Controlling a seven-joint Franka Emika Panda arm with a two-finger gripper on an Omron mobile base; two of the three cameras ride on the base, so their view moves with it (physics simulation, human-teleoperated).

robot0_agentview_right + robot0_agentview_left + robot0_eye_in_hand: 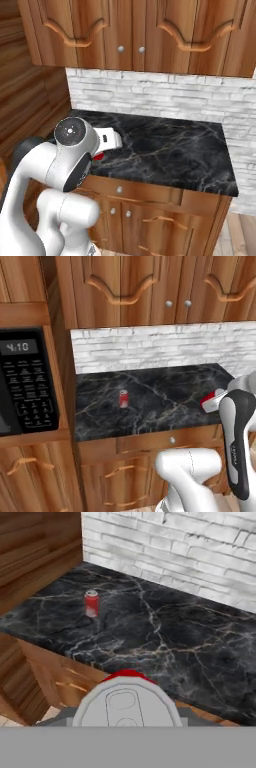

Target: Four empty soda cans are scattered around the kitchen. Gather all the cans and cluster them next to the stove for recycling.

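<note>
Gripper (212,400) carries a red soda can (126,699) clamped in its jaws: light, thin-walled, slick, best squeezed mid-body.

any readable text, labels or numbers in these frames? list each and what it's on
"4:10" on the clock display of the black microwave.
Microwave keypad: button legends too small and blurred to read.
Standing red soda can on the dark marble counter: pale label marks, unreadable.
Red can held in the gripper: no text visible on its silver top.
</note>
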